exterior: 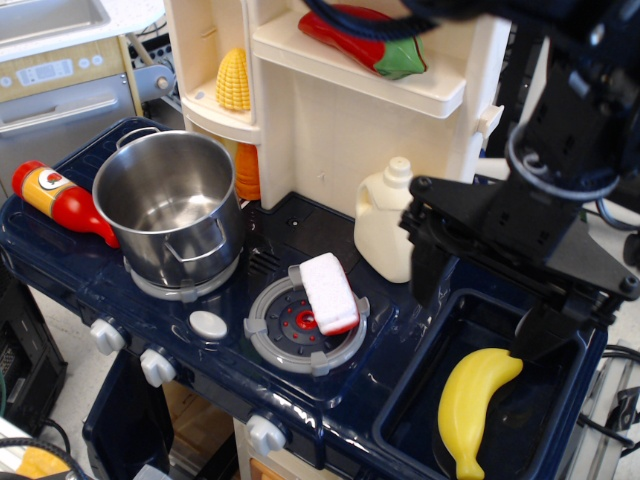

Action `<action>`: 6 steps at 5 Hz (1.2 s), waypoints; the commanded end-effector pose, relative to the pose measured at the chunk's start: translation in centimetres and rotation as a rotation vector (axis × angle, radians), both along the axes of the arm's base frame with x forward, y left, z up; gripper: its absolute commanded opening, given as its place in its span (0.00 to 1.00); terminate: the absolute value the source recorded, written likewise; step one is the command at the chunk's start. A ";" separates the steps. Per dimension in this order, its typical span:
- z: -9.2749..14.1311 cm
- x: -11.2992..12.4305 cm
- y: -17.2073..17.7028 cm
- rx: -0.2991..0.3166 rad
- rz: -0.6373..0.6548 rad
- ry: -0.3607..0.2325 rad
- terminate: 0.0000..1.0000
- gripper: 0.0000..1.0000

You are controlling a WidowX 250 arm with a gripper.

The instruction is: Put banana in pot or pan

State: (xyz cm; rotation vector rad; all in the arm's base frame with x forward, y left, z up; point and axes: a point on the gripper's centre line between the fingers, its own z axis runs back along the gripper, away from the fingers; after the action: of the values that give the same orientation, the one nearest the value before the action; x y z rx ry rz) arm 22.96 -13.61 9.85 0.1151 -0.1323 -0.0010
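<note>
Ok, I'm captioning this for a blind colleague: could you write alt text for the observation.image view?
A black robot hand, fingers spread open and empty, hangs over the sink of a navy toy kitchen, just above a yellow banana lying in the basin. At the left, an empty steel pot sits on a burner.

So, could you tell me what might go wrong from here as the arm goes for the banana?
1. The banana lies low in the sink basin, nearer its left wall; the open gripper could strike the rim coming down.
2. The glossy, curved banana might slip from the fingers.
3. Carrying it to the steel pot means crossing the white jug and the white sponge on the burner; a low path could knock them.
</note>
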 end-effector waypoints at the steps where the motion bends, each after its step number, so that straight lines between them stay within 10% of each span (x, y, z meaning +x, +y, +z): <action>1: -3.4 0.7 -0.9 -0.090 0.058 -0.172 0.00 1.00; 6: -9.1 1.9 -1.1 -0.090 0.196 -0.259 0.00 1.00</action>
State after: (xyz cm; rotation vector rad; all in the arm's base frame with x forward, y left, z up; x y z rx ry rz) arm 24.39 -14.21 -0.43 0.0473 -0.3828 0.2243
